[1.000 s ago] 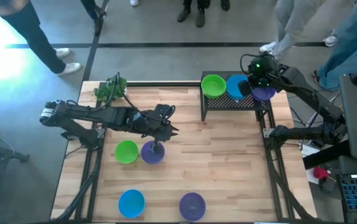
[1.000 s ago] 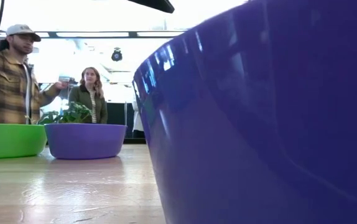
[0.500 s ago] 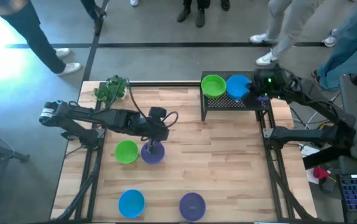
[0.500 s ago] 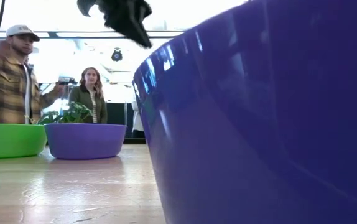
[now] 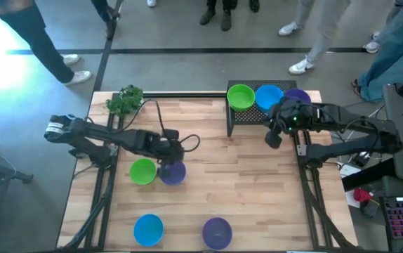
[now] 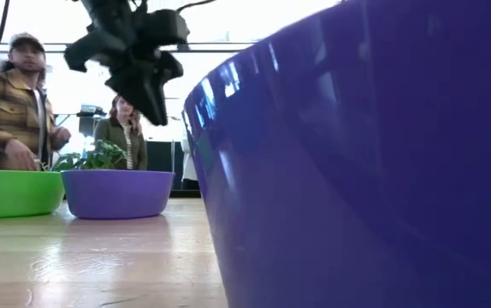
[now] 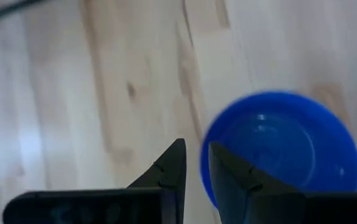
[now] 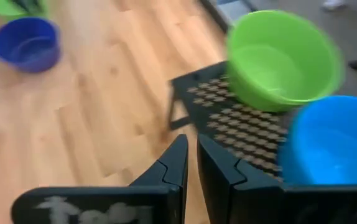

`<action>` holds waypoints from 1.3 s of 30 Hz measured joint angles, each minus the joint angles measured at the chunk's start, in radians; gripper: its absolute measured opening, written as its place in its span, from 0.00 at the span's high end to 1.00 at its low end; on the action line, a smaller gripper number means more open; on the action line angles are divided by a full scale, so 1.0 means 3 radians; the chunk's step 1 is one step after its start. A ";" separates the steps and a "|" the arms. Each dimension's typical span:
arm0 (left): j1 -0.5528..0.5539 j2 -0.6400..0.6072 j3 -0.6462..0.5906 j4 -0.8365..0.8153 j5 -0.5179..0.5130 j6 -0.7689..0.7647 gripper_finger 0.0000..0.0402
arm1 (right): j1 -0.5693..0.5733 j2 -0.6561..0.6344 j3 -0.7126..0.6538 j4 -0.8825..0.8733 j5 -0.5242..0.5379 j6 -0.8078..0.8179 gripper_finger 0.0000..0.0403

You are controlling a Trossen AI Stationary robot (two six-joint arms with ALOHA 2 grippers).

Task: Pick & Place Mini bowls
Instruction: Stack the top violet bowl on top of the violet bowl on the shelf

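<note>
Three mini bowls sit on the black mesh rack [image 5: 238, 121] at the far right: green [image 5: 241, 96], blue [image 5: 268, 97] and purple [image 5: 300, 96]. Four more rest on the wood: green [image 5: 142, 171], purple [image 5: 175, 173], blue [image 5: 148, 228] and purple [image 5: 217, 232]. My left gripper [image 6: 154, 115] hangs slightly open above the middle purple bowl [image 6: 117, 192], pointing down. Its tips [image 7: 194, 155] show beside that bowl's rim [image 7: 278, 149]. My right gripper [image 5: 273, 138] hovers shut at the rack's near edge, with the green bowl [image 8: 278, 62] and the blue bowl [image 8: 334, 140] ahead of it.
A small leafy plant [image 5: 124, 100] stands at the table's far left corner. The near purple bowl [image 6: 357, 171] fills the low view's right side. People stand beyond the far edge [image 6: 10, 103]. Bare wood lies between the rack and the bowls [image 5: 243, 183].
My right gripper has drawn back from over the purple bowl on the rack toward the near edge and a little left; that bowl stays on the rack, still partly covered by the arm. My left gripper has come down toward the middle purple bowl and shifted slightly left.
</note>
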 joint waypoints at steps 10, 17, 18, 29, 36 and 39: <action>0.0136 0.0006 -0.0425 0.0388 0.0072 -0.0046 0.84 | 0.0234 -0.0004 -0.0152 0.0280 -0.0144 0.0007 0.92; 0.0356 0.0010 -0.0646 0.0569 0.0343 -0.0152 0.84 | 0.0234 -0.0003 -0.0152 0.0287 -0.0143 0.0012 0.92; 0.0376 0.0010 -0.0681 0.0619 0.0419 -0.0163 0.84 | 0.0234 -0.0003 -0.0143 0.0288 -0.0142 0.0014 0.92; 0.0413 0.0013 -0.0882 0.0811 0.0518 -0.0264 0.84 | 0.0234 -0.0004 -0.0096 0.0302 -0.0141 0.0010 0.92; 0.0413 0.0013 -0.1082 0.1026 0.0517 -0.0317 0.84 | 0.0234 -0.0003 -0.0097 0.0302 -0.0140 0.0012 0.92; 0.0413 0.0013 -0.1121 0.1074 0.0517 -0.0314 0.84 | 0.0234 -0.0003 -0.0097 0.0302 -0.0139 0.0010 0.92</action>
